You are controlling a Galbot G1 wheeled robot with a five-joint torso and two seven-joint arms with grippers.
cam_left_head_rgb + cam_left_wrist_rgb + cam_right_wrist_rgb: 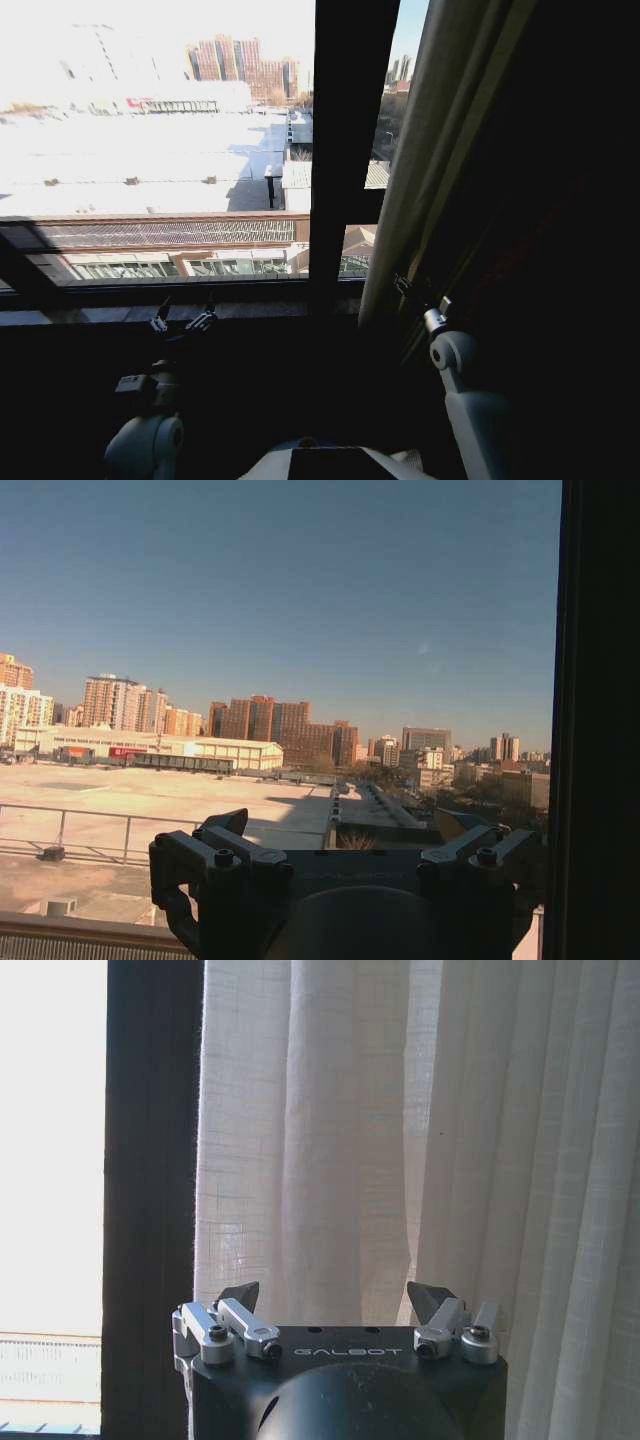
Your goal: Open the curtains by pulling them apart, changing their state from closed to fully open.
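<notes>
While its fingers stand spread, the right pincer (340, 1305) faces the curtain (420, 1140) just ahead, untouched

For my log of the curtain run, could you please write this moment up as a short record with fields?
curtain: right panel gathered at the right side of the window, beside the black frame bar
window: left pane uncovered, city rooftops visible
left end effector: open, low before the sill, holding nothing
right end effector: open, facing the curtain's pleats, not gripping the fabric
</notes>
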